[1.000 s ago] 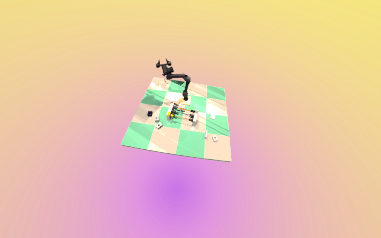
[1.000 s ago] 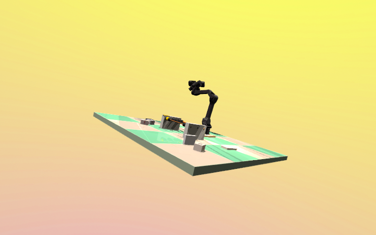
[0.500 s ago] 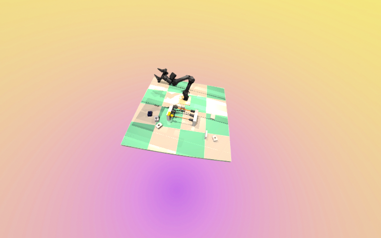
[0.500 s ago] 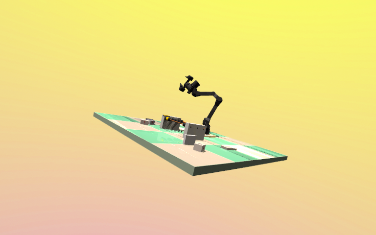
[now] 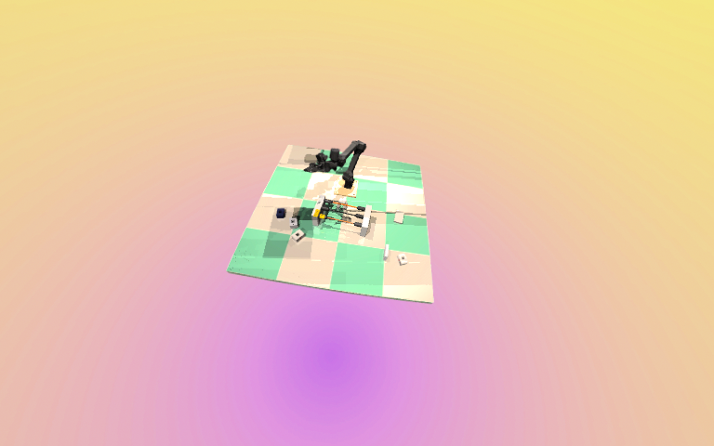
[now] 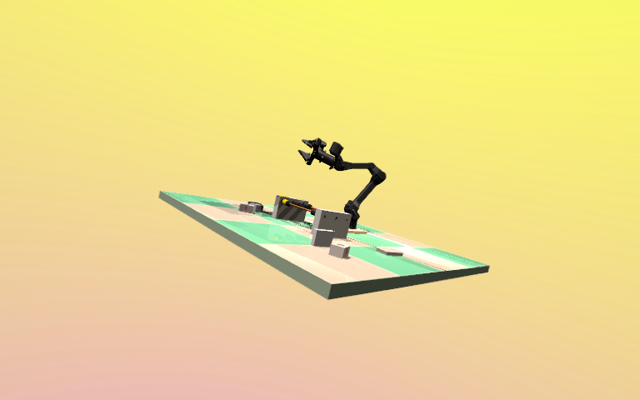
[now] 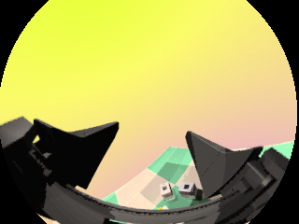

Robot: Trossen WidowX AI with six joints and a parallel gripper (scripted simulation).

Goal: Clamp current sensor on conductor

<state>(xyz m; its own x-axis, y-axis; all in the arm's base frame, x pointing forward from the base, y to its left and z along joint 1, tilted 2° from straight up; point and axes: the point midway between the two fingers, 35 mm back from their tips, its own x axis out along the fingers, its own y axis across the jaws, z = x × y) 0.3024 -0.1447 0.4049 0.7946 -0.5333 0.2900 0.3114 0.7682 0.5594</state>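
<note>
My gripper (image 5: 311, 163) (image 6: 301, 146) (image 7: 153, 130) is open and empty, high above the table's back left part. A dark navy block (image 5: 280, 213) stands at the left; it may be the sensor, but its jaws and arrow are too small to tell. Several conductors with orange and black parts run between a left holder (image 5: 317, 219) (image 6: 277, 209) and a right holder (image 5: 365, 223) (image 6: 331, 222). A yellow part (image 5: 316, 213) (image 6: 284, 201) sits at the left holder. I cannot read which conductor is marked LOAD.
Near the navy block are a grey block (image 5: 294, 223) (image 7: 188, 189) and a white block (image 5: 298, 235) (image 7: 165, 190). At the front right are an upright plate (image 5: 386, 252) (image 6: 322, 237) and a small block (image 5: 403, 259) (image 6: 339, 250). A flat pale piece (image 5: 399, 216) (image 6: 389, 252) lies at the right.
</note>
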